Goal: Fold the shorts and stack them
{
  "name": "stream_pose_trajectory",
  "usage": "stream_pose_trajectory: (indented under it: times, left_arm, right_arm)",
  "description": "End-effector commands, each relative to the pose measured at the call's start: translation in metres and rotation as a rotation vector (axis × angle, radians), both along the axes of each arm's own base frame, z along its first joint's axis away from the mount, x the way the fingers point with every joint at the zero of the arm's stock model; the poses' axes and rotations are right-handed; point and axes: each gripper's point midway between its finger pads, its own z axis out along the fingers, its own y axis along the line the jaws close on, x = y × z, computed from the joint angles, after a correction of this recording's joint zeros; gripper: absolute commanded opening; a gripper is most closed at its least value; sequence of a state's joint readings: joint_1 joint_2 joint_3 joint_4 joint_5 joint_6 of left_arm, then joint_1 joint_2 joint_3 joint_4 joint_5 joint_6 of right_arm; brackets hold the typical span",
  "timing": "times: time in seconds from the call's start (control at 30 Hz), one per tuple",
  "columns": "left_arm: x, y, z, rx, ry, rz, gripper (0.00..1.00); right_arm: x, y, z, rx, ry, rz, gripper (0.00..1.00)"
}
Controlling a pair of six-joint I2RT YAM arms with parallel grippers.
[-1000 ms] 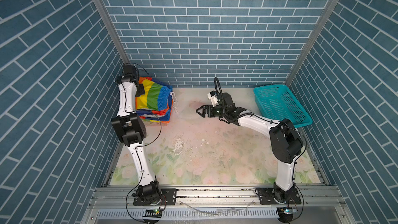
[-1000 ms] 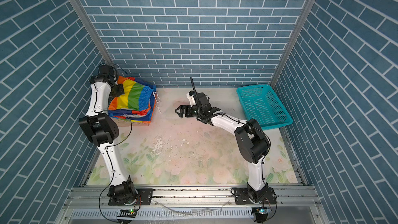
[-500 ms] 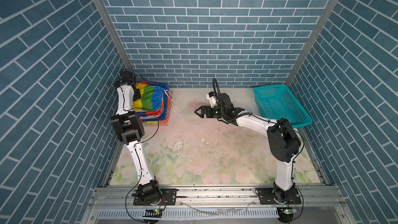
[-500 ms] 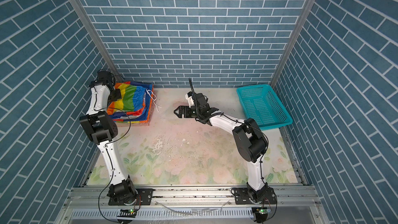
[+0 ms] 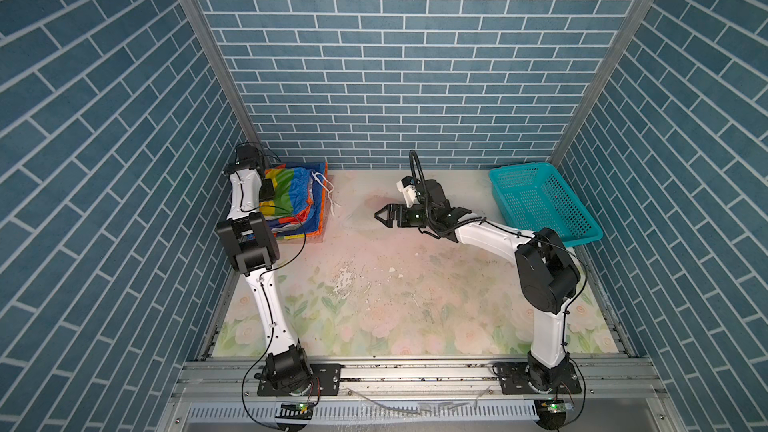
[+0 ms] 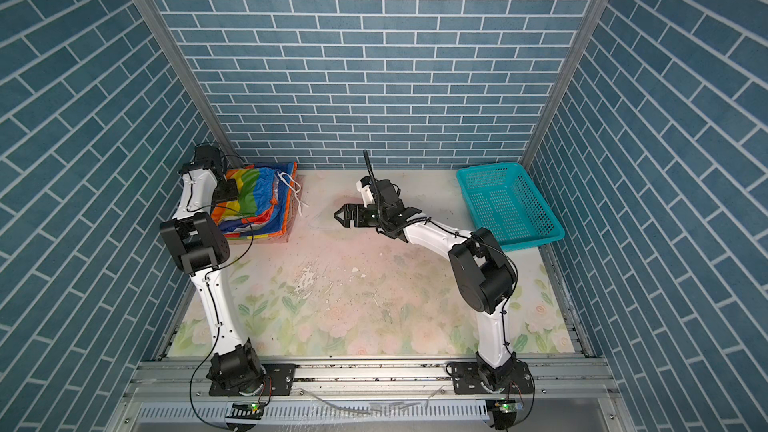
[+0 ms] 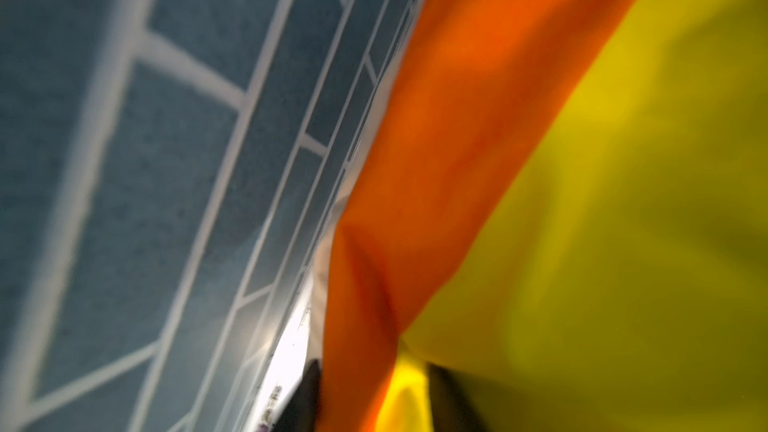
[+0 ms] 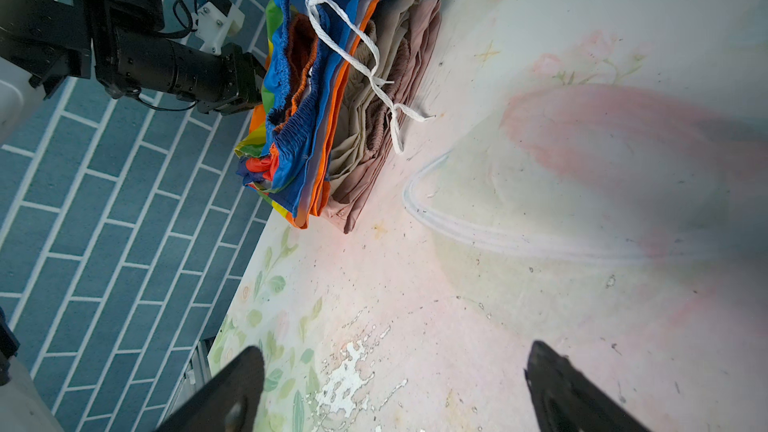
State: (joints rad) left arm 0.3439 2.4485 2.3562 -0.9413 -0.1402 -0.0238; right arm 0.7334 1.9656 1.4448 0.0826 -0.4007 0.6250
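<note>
The three folded shorts lie as one stack in the far left corner of the table (image 5: 395, 284), close to the brick wall. The rainbow-striped shorts (image 5: 297, 197) form the top layer in both top views (image 6: 257, 197). The right wrist view shows the layer order: the rainbow-striped shorts (image 8: 291, 118) uppermost, the beige shorts (image 8: 353, 135) in the middle, and the pale pink shorts (image 8: 399, 110) lowest, resting on the table. A white drawstring (image 8: 353, 43) hangs down over the elastic waists at the open side of the stack. The left gripper (image 5: 266, 191) sits at the wall side of the stack, in contact with the rainbow-striped fabric (image 8: 245, 81). The right half of the left wrist view is filled with blurred orange and yellow cloth (image 7: 582, 201), with two dark fingertips (image 7: 303, 401) at its edge. The jaws are partly apart; whether they are pinching the cloth cannot be determined. The right gripper (image 5: 386, 216) hovers over bare table near the middle, well apart from the stack, pointing toward it. Its jaws are spread wide with nothing between them (image 8: 395, 401). A teal basket (image 5: 536, 201) sits in the far right corner.
</note>
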Motion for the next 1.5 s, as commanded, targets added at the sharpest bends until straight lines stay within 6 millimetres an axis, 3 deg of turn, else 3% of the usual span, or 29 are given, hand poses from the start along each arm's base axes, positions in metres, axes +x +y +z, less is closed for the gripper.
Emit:
stream_pose_trajectory:
  times: [0.0,0.1,0.23,0.43,0.57,0.7,0.77,0.87,1.07,1.13,1.27,1.47]
  left_arm:
    - [0.004,-0.005,0.012,-0.047,-0.042,0.007,0.72]
    - [0.005,-0.012,0.036,-0.076,-0.099,0.019,0.98]
    - [0.011,-0.037,0.088,-0.137,-0.221,-0.013,1.0]
    - [0.011,-0.108,0.175,-0.153,-0.407,-0.143,1.0]
    - [-0.005,-0.17,0.23,-0.13,-0.557,-0.25,1.0]
    - [-0.036,-0.244,0.276,-0.139,-0.704,-0.381,1.0]
    - [-0.057,-0.291,0.286,-0.144,-0.765,-0.462,1.0]
    - [-0.085,-0.36,0.278,-0.212,-0.848,-0.582,1.0]
    - [-0.132,-0.475,0.235,-0.247,-0.828,-0.786,0.99]
    - [-0.145,-0.503,0.222,-0.242,-0.814,-0.861,1.0]
    - [-0.156,-0.528,0.201,-0.215,-0.753,-0.922,1.0]
    - [-0.158,-0.533,0.189,-0.24,-0.733,-0.927,1.0]
  right_arm:
    - [0.0,0.008,0.008,0.023,0.009,0.009,0.99]
    - [-0.001,0.006,0.013,0.019,0.003,0.006,0.98]
    - [-0.004,-0.008,0.025,-0.073,-0.028,-0.007,0.98]
    - [0.005,-0.073,0.06,-0.284,-0.136,-0.114,0.98]
    - [0.019,-0.14,0.083,-0.344,-0.136,-0.223,0.99]
    - [0.04,-0.239,0.083,-0.506,-0.109,-0.407,0.98]
    - [0.046,-0.289,0.075,-0.614,-0.09,-0.496,0.99]
    - [0.049,-0.336,0.057,-0.715,-0.043,-0.56,0.98]
    - [0.052,-0.39,0.009,-0.843,0.07,-0.611,0.99]
    - [0.052,-0.401,-0.001,-0.831,0.099,-0.633,0.98]
    - [0.053,-0.403,-0.024,-0.777,0.168,-0.634,0.9]
    - [0.056,-0.399,-0.062,-0.805,0.244,-0.612,0.65]
